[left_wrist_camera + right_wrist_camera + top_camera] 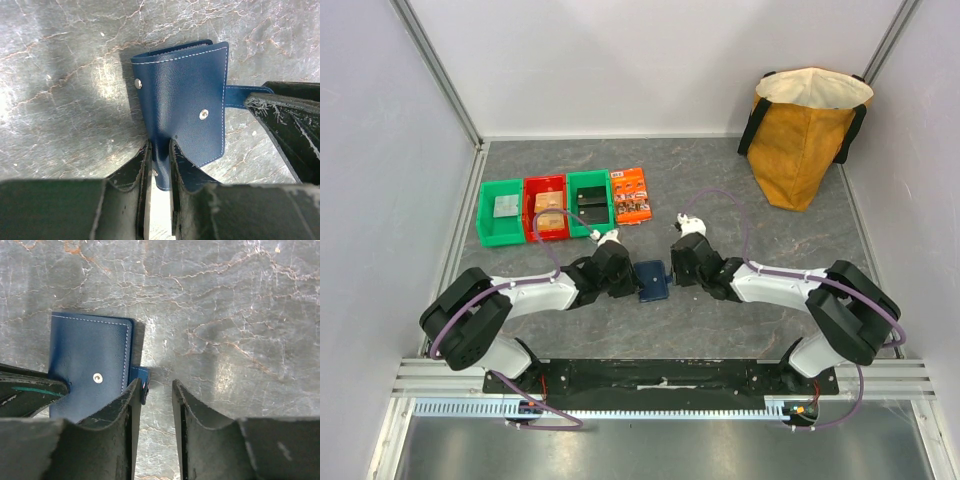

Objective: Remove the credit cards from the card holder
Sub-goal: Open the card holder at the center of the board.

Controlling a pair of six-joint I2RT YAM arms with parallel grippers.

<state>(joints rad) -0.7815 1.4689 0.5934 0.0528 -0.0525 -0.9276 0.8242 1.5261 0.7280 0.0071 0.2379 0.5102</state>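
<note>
My left gripper (pixel 160 148) clamps the card holder (pixel 185 95), which looks light and floppy. My right gripper (pixel 155 386), fingers apart, should pinch its tab (pixel 139 375).

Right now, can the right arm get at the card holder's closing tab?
Probably yes. The tab sticks out beside the open right gripper, nothing between; the left gripper holds the card holder.

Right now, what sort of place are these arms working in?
Most likely a robot test cell in a lab: pale panel walls in aluminium framing box in a grey stone-look table, with plastic bins and a tote bag laid out as props.
</note>
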